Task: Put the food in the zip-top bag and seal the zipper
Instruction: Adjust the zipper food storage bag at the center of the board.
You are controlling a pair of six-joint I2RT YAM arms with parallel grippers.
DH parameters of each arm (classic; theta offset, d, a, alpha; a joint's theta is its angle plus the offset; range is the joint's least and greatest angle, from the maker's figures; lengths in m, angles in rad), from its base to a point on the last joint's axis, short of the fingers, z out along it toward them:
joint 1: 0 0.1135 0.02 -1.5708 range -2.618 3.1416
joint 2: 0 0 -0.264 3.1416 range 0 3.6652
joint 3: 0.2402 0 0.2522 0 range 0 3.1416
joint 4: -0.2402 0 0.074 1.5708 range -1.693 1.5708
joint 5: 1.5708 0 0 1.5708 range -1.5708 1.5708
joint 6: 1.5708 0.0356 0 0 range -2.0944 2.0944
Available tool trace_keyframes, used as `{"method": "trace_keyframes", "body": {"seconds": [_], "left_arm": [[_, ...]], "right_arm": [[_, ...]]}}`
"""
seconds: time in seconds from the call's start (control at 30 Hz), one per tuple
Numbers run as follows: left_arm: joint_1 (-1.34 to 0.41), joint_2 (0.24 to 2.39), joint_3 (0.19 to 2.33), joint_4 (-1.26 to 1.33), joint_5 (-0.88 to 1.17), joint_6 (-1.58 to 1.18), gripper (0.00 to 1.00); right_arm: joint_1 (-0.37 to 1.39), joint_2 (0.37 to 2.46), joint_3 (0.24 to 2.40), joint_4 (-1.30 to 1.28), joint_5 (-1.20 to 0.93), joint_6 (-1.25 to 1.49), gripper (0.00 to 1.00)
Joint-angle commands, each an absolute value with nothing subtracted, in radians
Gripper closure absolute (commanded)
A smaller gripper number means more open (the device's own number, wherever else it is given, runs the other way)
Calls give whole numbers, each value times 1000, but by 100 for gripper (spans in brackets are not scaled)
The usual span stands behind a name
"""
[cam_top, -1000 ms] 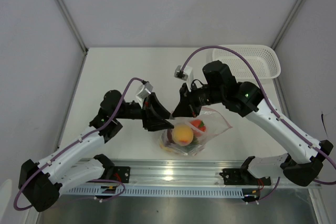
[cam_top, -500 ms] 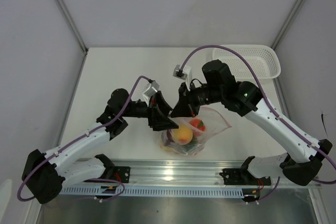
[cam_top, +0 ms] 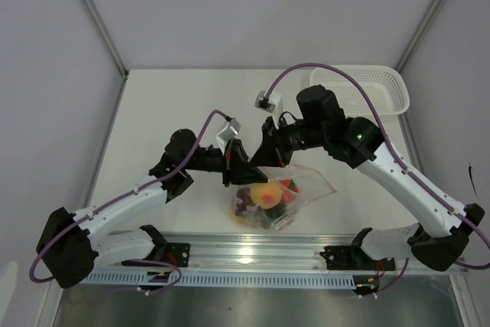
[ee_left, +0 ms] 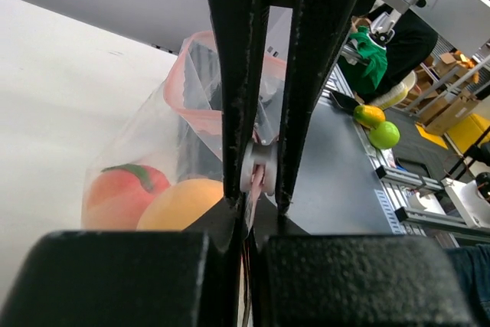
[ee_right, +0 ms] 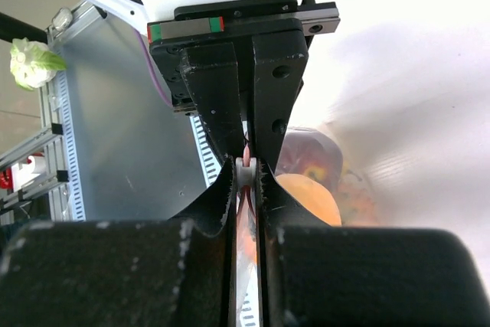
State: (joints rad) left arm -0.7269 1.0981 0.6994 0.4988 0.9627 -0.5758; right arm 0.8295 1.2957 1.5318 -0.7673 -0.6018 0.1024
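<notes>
The clear zip-top bag (cam_top: 309, 184) hangs between both grippers near the table's front edge, with the food inside: an orange-yellow peach (cam_top: 267, 194), a red fruit (cam_top: 289, 184) and darker pieces below. My left gripper (cam_top: 243, 171) is shut on the pink zipper (ee_left: 193, 115) strip at the bag's mouth. My right gripper (cam_top: 265, 160) faces it, shut on the same strip. In the left wrist view my left gripper (ee_left: 251, 206) pinches the strip just below the right gripper's fingertips, with a peach (ee_left: 181, 204) behind the film.
A white mesh basket (cam_top: 361, 86) stands at the back right of the table. The metal rail (cam_top: 253, 250) with both arm bases runs along the front edge, just below the bag.
My left gripper has moved right to the bag's mouth and gone from open to shut on the strip. The bag's mouth has stayed at about the same height. The right gripper has kept its hold.
</notes>
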Motion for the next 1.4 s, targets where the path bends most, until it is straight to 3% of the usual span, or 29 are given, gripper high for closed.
{"method": "trace_keyframes", "body": {"seconds": [0.0,0.4,0.7,0.87,0.93,1.07,1.17,1.3,1.33,1.37], "left_arm": [[-727,1054,709,517,870,-543,99],[-719,1074,726,459,900,-531,99],[-687,1006,692,425,796,-518,100],[-670,1005,681,506,910,-543,99],[-672,983,670,540,930,-554,75],[-672,911,629,497,869,-514,42],[-672,870,617,430,848,-462,33],[-672,888,614,420,822,-463,29],[-672,906,618,426,819,-475,4],[-672,911,621,426,807,-498,1]], "right_arm": [[833,1275,1563,-788,-597,91,100],[821,1233,1542,-810,-589,103,100],[818,1223,1535,-885,-531,69,100],[816,1227,1537,-856,-540,86,100],[816,1230,1536,-838,-537,95,100],[816,1233,1540,-798,-526,124,100],[815,1242,1554,-796,-509,138,100],[808,1270,1566,-792,-515,167,100],[808,1287,1580,-796,-482,181,100],[808,1296,1591,-801,-456,219,100]]}}
